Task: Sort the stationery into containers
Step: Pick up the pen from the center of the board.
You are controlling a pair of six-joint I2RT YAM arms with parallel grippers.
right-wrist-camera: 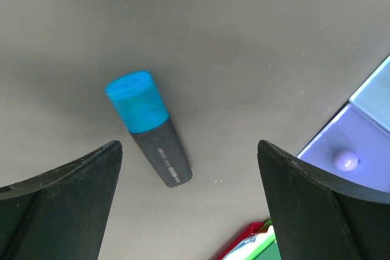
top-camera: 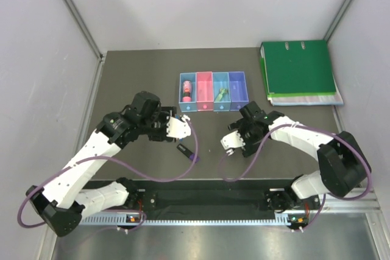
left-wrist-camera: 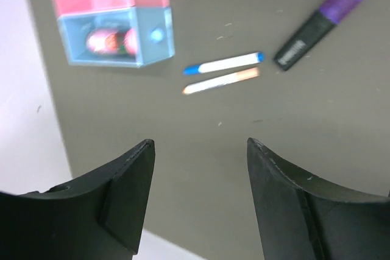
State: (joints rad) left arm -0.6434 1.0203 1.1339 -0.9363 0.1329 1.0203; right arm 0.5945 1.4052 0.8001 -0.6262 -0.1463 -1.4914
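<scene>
Right wrist view: the blue marker [right-wrist-camera: 150, 127] lies on the table [right-wrist-camera: 244, 41], just ahead of the right gripper [right-wrist-camera: 187, 145] and a little toward its left finger as the picture shows it.
Right gripper: jaws stand wide apart and hold nothing.
Marker axis: slanted, blue cap away from the camera and black body toward it; it runs mostly across the line on which the jaws close, so I judge that only a small turn of the wrist is needed.
Nearer arm: the right one, since the marker is directly under it; in the top view this arm hides it.
Violet-blue bin [right-wrist-camera: 359, 132]: near, at the right edge of the right wrist view.
Left gripper [left-wrist-camera: 200, 143]: released, empty, above bare table.
Pens [left-wrist-camera: 224, 64]: two thin white ones, side by side and almost parallel, ahead of the left gripper.
Purple marker [left-wrist-camera: 317, 27]: beyond the pens to the right, slanted, apart from them.
Bins [top-camera: 213, 92]: four in a row; the light blue bin [left-wrist-camera: 116, 38] has a pink item inside.
Next move, my judgement: lower the right gripper over the black body and close.
</scene>
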